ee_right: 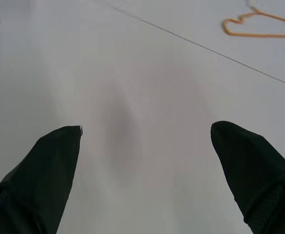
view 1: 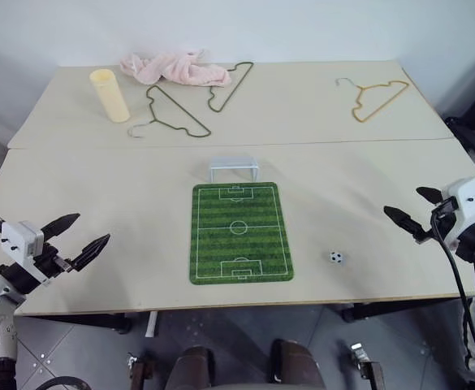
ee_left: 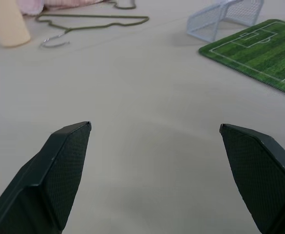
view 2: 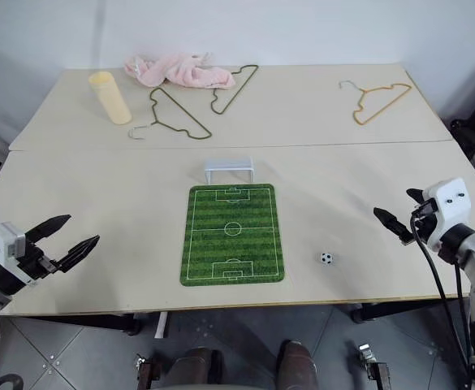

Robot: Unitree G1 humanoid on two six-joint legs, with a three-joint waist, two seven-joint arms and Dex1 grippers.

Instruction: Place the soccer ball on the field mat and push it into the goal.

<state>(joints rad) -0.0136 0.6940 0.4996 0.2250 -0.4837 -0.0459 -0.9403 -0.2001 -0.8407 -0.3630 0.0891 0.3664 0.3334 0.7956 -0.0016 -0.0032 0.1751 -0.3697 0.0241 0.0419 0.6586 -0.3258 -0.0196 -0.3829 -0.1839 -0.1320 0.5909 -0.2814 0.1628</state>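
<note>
Ball [view 1: 336, 257] lies on the bare table [view 1: 99, 195], near the front edge and just beside the mat's [view 1: 240, 232] front right corner, not on the mat. It touches neither gripper.

The mat lies flat in the middle of the front part of the table, with its short sides toward the front and back edges. The goal [view 1: 234, 168] stands upright just behind the mat's back edge, at its centre; I cannot tell if it touches the mat.

The left gripper [view 1: 81, 240] hangs over the front left corner of the table, well apart from the mat. Its two fingers [ee_left: 59, 175] stand wide apart and hold nothing. The right gripper [view 1: 414, 209] is at the right edge of the table, near the front, to the right of the ball and apart from it. Its fingers [ee_right: 45, 170] are also spread wide with nothing between them.

Toward the back edge lie other things. A pale yellow cup [view 1: 110, 95] is near the back left corner, a pink cloth [view 1: 174, 68] is at the back edge, two green hangers [view 1: 196, 101] lie beside the cloth, and a yellow hanger [view 1: 377, 99] lies toward the back right corner.
</note>
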